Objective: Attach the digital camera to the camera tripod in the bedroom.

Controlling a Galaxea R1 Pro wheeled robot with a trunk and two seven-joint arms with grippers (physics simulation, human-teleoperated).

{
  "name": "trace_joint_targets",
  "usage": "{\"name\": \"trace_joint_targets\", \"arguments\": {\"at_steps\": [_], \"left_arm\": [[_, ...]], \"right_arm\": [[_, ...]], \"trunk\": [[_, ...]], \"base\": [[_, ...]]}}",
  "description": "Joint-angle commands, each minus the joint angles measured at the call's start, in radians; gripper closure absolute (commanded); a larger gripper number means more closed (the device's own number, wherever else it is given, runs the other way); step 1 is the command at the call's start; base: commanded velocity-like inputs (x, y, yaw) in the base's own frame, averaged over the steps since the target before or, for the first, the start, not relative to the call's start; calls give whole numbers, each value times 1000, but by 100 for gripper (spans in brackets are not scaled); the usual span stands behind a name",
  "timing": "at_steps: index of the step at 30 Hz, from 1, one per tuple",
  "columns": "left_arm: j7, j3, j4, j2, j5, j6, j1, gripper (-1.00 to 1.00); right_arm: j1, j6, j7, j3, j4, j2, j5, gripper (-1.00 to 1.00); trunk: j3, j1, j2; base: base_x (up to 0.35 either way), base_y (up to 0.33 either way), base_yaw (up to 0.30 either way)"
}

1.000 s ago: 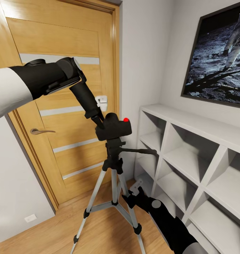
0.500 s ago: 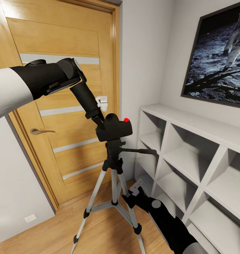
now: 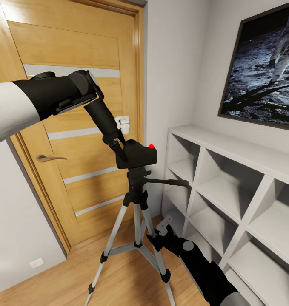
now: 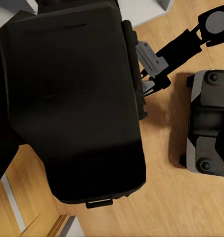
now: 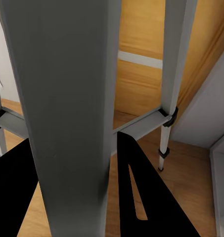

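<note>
Camera and mount were the pair that mattered: the digital camera [image 3: 136, 154], a chunky black body with a red button on top, sat directly over the black head of the camera tripod [image 3: 136, 199], its underside apparently touching the mounting plate. Whether it was actually locked on could not be told. The camera's long axis ran roughly level, in line with the tripod's pan handle, which pointed toward the white cube shelves [image 3: 242, 204].

The left gripper [image 3: 118, 149] reached down at a slant from the upper left and met the camera's near end. Its fingers appeared spread open around that end, though the black-on-black overlap hid the exact contact. In the left wrist view the camera body [image 4: 74, 96] loomed large and close, with the wood plank floor [image 4: 161, 197] far below. This arm was clearly the one nearer the camera, so any final seating would probably fall to it.

The right gripper [image 3: 158, 238] was low down, at 1 of the 3 silver legs. In the right wrist view that leg [image 5: 67, 113] stood between the 2 dark fingers [image 5: 136, 187], seemingly gripped to steady the stand. An oak door [image 3: 76, 63] stood behind, and an astronaut picture [image 3: 263, 72] hung above the shelves.
</note>
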Motion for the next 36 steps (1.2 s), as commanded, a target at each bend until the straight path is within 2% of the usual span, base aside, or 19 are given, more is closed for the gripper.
{"name": "trace_joint_targets", "arguments": {"at_steps": [1, 14, 17, 20, 22, 23, 25, 26, 28, 29, 31, 32, 36], "left_arm": [[0, -5, -1, 1, 7, 10, -3, -100], [0, 0, -3, 10, 8, 10, -3, -100], [1, 11, -3, 27, 10, 9, -3, -100], [5, 49, -2, 55, 25, 9, -1, -100], [8, 87, -1, 84, 44, 9, 3, -100], [14, 127, 3, 120, 63, 9, 10, -100], [27, 164, 13, 157, 77, 10, 25, -100], [39, 197, 24, 194, 86, 10, 49, -100], [47, 228, 32, 233, 92, 11, 76, -100], [54, 260, 39, 274, 96, 12, 107, -100], [63, 293, 44, 315, 97, 12, 144, -100], [80, 327, 47, 355, 98, 12, 192, -100], [148, 411, 50, 436, 100, 6, 308, -100]], "right_arm": [[0, 0, 5, -1, 3, 0, -11, 100], [0, 0, 5, -1, 3, 0, -11, 100], [0, 0, 5, -1, 3, 0, -11, 100], [0, 0, 5, -1, 3, 0, -11, 100], [0, 0, 5, -1, 3, 0, -11, 100], [0, 0, 5, -1, 3, 0, -11, 100], [0, 0, 5, -1, 3, 0, -11, 100], [0, 0, 5, -1, 3, 0, -11, 100], [0, 0, 5, -1, 3, 0, -11, 100], [0, 0, 5, -1, 3, 0, -11, 100], [0, 0, 5, -1, 3, 0, -11, 100], [0, 0, 5, -1, 3, 0, -11, 100], [0, 0, 5, -1, 3, 0, -11, 100]], "trunk": [[-3, 1, -2], [-3, 1, -2], [-3, 1, -2], [-3, 1, -2], [-3, 1, -2], [-3, 1, -2], [-3, 1, -2], [-3, 1, -2], [-3, 1, -2], [-3, 1, -2], [-3, 1, -2], [-3, 1, -2], [-3, 1, -2]], "base": [[0, 0, 0], [0, 0, 0], [0, 0, 0], [0, 0, 0], [0, 0, 0], [0, 0, 0], [0, 0, 0], [0, 0, 0], [0, 0, 0], [0, 0, 0], [0, 0, 0], [0, 0, 0], [0, 0, 0]]}}
